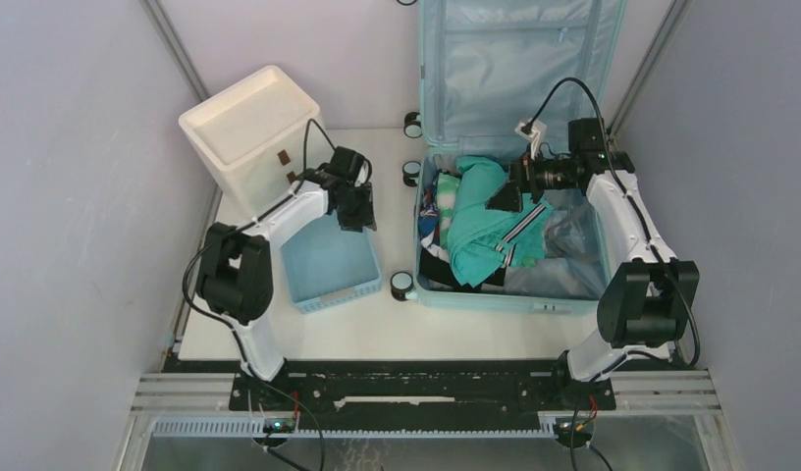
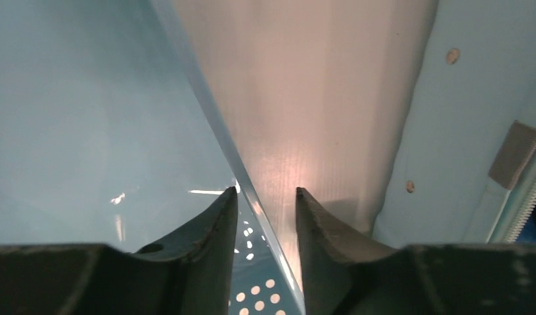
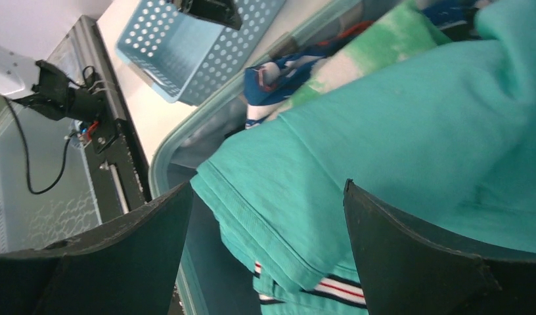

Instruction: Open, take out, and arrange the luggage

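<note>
Top view: the luggage [image 1: 514, 59] lies open on the right of the table [image 1: 308, 334], lid propped up at the far side, near half stuffed with clothes. A teal garment [image 1: 480, 226] lies on top of the pile. The right gripper [image 1: 503, 196] hangs over that pile. The left gripper [image 1: 355, 211] is at the far edge of the blue basket [image 1: 343, 294], near the white drawer unit [image 1: 244, 128].

Left wrist view: the left gripper [image 2: 265, 193] shows a narrow gap between its fingers. The basket's thin edge runs through the gap and nothing looks pinched. Perforated basket side wall is below.

Right wrist view: the right gripper [image 3: 267, 187] is spread wide and empty, right above the teal garment [image 3: 397, 131]. A blue-and-white patterned cloth [image 3: 265, 82] sits behind it. The luggage rim [image 3: 170, 151] is on the left.

Handling, as a guess: the shell is stiff, bulky and likely too heavy to lift, so leave it in place. The contents are soft, light and floppy and will drape or snag on neighbours. Best hold is probably a pinch on the teal garment's folded hem, the thick striped edge, then a lift straight up.
</note>
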`<action>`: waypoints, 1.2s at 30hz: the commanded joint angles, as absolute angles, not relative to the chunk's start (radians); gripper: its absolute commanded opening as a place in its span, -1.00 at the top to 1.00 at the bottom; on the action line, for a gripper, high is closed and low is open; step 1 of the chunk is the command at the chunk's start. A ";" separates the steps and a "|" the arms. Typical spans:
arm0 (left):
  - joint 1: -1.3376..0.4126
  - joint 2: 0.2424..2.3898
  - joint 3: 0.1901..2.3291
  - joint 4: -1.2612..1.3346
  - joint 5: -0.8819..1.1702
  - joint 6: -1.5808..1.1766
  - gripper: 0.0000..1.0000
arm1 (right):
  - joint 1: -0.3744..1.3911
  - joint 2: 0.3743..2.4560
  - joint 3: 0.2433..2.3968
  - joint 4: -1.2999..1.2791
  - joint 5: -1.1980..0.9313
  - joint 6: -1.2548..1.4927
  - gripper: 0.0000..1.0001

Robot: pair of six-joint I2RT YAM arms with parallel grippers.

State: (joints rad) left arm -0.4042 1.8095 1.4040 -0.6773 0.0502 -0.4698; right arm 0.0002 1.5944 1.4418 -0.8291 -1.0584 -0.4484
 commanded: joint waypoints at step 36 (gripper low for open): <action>-0.439 1.534 1.177 0.186 0.421 -0.897 -0.36 | 0.138 1.617 1.422 -0.590 -0.809 -0.031 0.35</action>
State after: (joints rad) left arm -0.4049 1.4914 1.1213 0.0799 0.3351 -0.8165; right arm 0.1226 1.6444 1.4158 -0.6193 -0.7464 -0.0620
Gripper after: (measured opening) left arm 0.678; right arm 0.386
